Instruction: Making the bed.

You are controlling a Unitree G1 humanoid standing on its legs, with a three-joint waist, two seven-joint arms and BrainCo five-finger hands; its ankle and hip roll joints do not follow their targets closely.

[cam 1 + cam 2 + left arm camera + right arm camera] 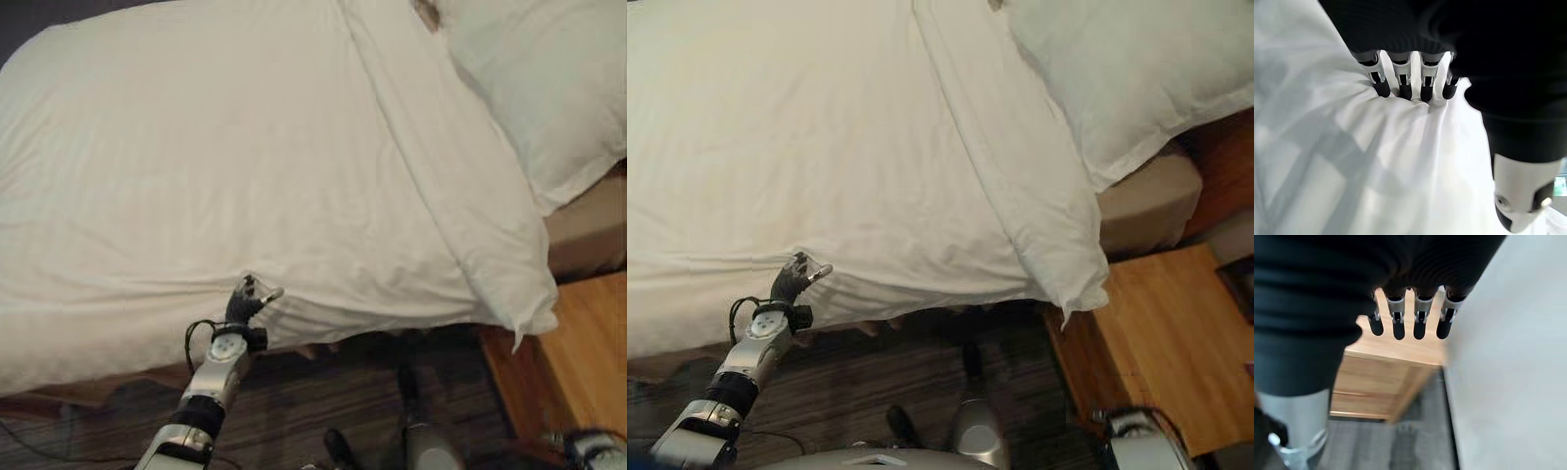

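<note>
- The left hand (pixel 247 302) reaches up to the near edge of the white duvet (pixel 216 166), where the cover hangs over the side of the bed.
- In the left wrist view its straight fingers (pixel 1402 84) press into the cloth, which bunches into folds right at the dark tips; the thumb (pixel 1520 196) lies beside the gathered fabric. The hand is touching the duvet edge, not gripping it.
- Beyond that hand the duvet spreads flat across the bed, and far off to its right lies a white pillow (pixel 544 83).
- The right hand (pixel 1400 293) hangs free with fingers straight and relaxed, holding nothing, next to a wooden nightstand (pixel 1386 377).
- No writing or label can be read on anything.
</note>
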